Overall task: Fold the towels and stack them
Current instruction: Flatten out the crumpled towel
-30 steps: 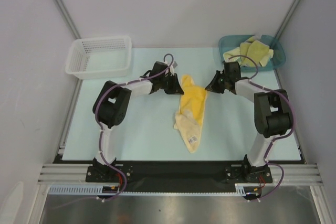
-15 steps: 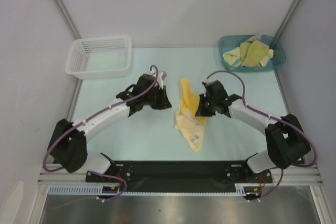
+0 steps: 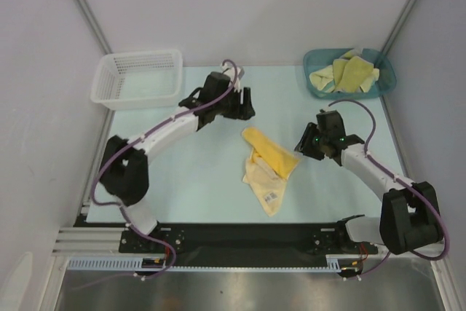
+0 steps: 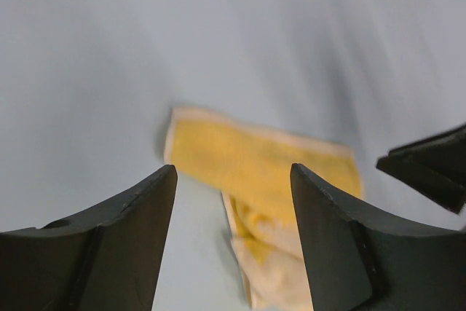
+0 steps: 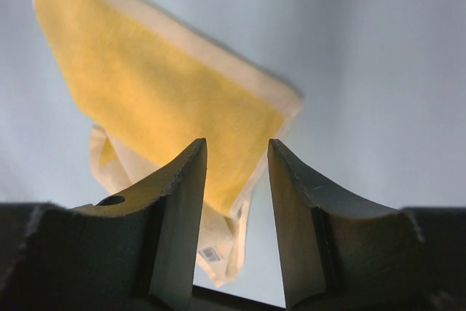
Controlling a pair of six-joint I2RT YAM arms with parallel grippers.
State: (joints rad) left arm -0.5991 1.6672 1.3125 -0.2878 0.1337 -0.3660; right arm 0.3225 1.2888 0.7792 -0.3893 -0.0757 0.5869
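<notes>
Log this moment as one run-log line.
left gripper open | right gripper open | yellow towel partly folded on table, unheld

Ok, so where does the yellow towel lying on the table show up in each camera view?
Top external: the yellow towel sits just right of the picture's centre.
Left wrist: from the centre down to the lower right.
Right wrist: upper left, filling much of the frame.
Shared landmark: the pale layer peeking from under the yellow fold.
</notes>
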